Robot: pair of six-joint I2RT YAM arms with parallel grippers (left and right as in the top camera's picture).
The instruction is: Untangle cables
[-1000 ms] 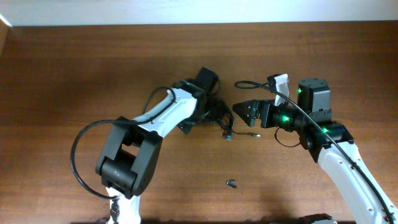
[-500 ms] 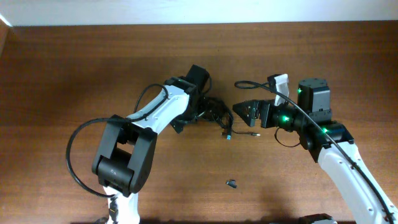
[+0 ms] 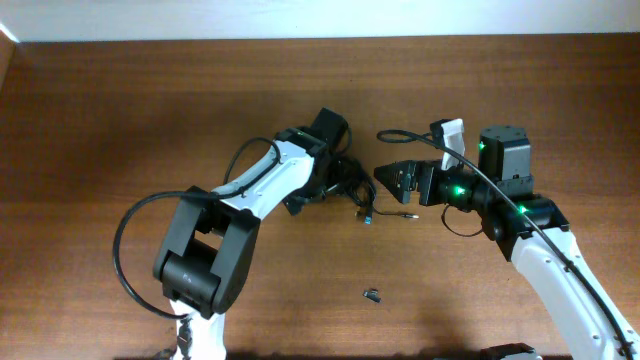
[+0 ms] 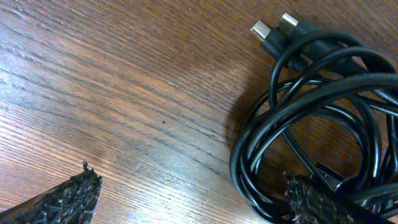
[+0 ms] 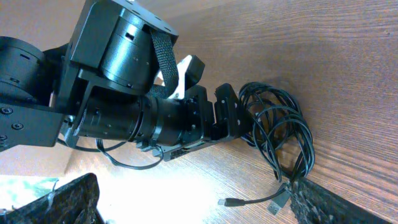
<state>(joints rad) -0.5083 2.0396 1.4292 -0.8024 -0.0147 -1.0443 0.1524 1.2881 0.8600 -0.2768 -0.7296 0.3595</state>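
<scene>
Hovering low over the table [image 3: 150, 100], the left gripper [image 4: 193, 202] has its fingers spread wide, one tip against the edge of the cables [image 4: 241, 163] — the cords lie bunched in one tangled coil between the two arms, with a plug end [image 4: 264, 30] poking free. The right gripper [image 3: 383, 174] hovers high above the table, off to the coil's right, fingers apart too, holding nothing. I'd judge this the opening grasp — the next move calls for closing on a single outer strand or plug, not the whole bundle, while the other hand pins the rest.
</scene>
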